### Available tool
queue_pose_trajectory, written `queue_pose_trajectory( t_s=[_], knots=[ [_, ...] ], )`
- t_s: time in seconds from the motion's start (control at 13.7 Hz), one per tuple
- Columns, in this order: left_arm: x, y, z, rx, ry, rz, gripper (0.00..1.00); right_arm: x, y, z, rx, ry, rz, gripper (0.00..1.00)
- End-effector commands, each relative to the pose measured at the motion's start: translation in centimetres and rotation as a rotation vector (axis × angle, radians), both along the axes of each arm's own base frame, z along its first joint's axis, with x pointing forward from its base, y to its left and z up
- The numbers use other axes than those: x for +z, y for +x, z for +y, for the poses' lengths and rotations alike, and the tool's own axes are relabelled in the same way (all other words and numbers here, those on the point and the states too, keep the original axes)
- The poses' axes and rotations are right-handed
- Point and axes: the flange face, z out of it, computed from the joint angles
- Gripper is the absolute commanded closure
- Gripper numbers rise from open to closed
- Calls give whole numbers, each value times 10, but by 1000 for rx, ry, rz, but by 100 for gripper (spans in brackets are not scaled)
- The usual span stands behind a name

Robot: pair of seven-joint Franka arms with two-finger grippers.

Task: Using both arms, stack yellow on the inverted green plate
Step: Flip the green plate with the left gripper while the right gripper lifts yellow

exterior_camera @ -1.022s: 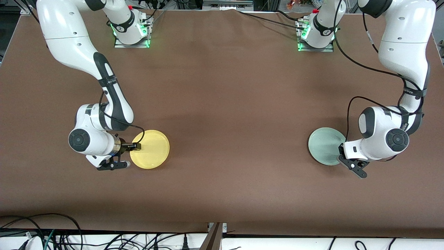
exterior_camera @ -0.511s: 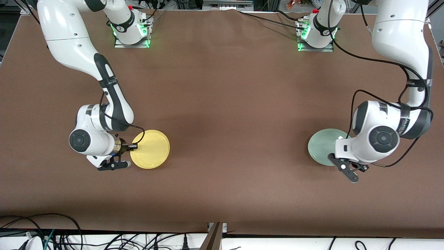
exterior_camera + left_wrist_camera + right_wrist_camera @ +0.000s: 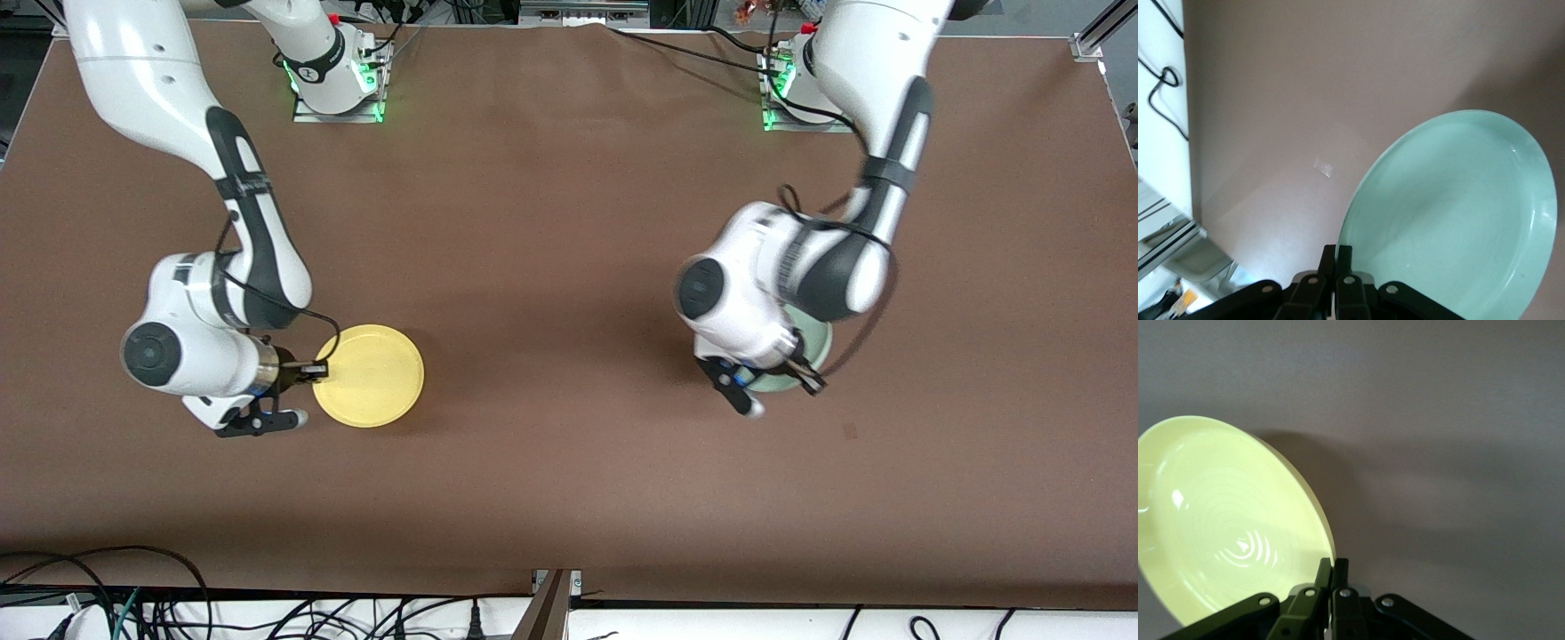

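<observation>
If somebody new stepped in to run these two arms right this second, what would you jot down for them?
Right end effector: shut on the yellow plate's rim, lifted off the table toward the right arm's end.
Left end effector: shut on the green plate's rim, held up and tilted, above the table's middle, toward the left arm's side.
Done: both plates gripped and lifted.
Left: turn the green plate upside down, set it on the table, then lay the yellow plate on top and release.

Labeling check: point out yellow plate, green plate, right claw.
yellow plate (image 3: 369, 376), front view, plate's middle.
green plate (image 3: 1458, 220), left wrist view, inner face.
right claw (image 3: 318, 371), front view, tips at the yellow plate's rim.
</observation>
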Motion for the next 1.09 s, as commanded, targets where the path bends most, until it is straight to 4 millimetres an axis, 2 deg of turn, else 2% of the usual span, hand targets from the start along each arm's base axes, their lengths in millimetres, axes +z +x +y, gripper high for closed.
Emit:
queue_pose_trajectory(
  t_s=[0.0, 0.15, 0.29, 0.44, 0.58, 0.73, 0.88, 1.02],
  knots=[
    [-2, -21, -53, -28, 144, -197, 100, 54, -3, -9, 20, 77, 29, 100],
    [-32, -56, -90, -60, 339, -281, 100, 90, 3, -24, 18, 135, 45, 100],
    [-44, -79, -114, -33, 347, -362, 100, 110, 4, -35, 36, 148, 62, 100],
    [-57, -96, -130, -26, 350, -388, 100, 114, 4, -52, 56, 158, 61, 100],
    [-79, -109, -140, 2, 336, -434, 100, 113, 5, -74, 81, 170, 52, 100],
    [-110, -120, -141, 99, 307, -478, 100, 113, 5, -77, 88, 173, 51, 100],
    [-114, -125, -147, 135, 273, -496, 100, 112, 5, -77, 88, 173, 52, 100],
    [-104, -128, -164, 177, 201, -478, 100, 112, 5, -77, 88, 173, 52, 100]
  ],
)
